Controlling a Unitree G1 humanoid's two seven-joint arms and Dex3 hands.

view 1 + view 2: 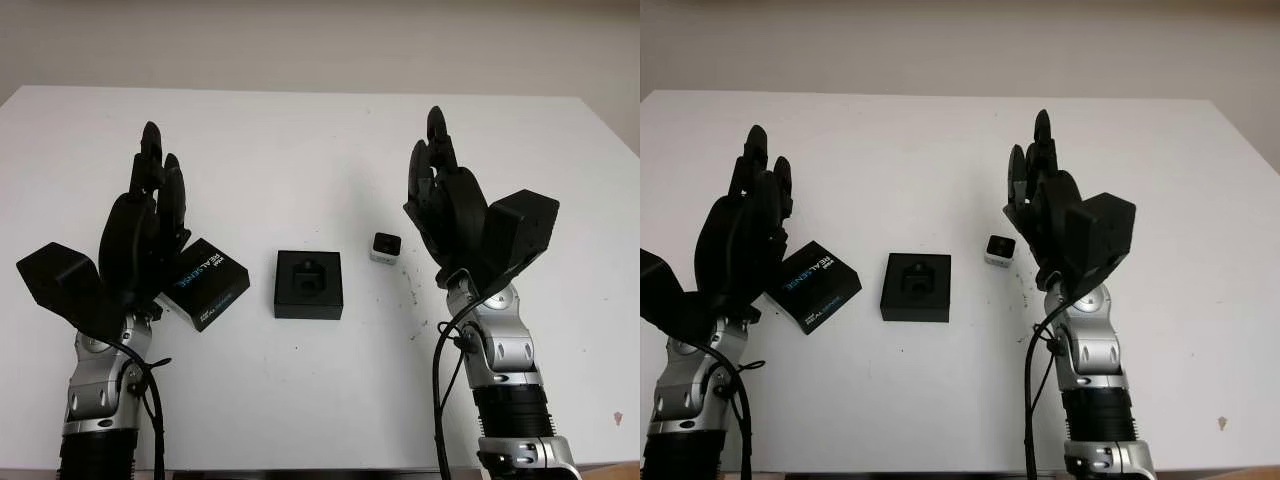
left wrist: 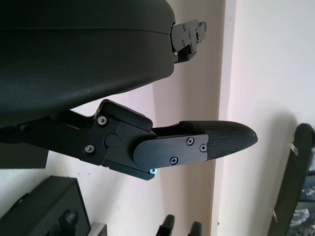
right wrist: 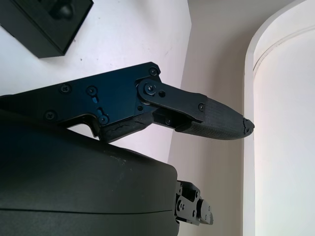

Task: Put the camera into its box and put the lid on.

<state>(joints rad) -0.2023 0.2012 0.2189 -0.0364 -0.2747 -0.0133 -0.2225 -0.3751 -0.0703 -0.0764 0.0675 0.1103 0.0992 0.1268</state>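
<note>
Here, camera [image 1: 386, 247] sat on white table [image 1: 300, 150], just right of open box [image 1: 309, 284] (foam insert visible). Lid [image 1: 205, 283] lay left of box, beside left hand [image 1: 150, 215]. Right hand [image 1: 445, 195] near camera. Both hands open, holding nothing.

The head's two eyes look forward and down on the white table [image 1: 320, 150] from slightly offset spots, sharing the open box [image 1: 309, 284] at centre with both arms rising from the bottom edge. Each wrist camera sits tight against its own black hand, the left hand [image 2: 216, 142] and the right hand [image 3: 216, 120]; both also catch the box's corner.
</note>
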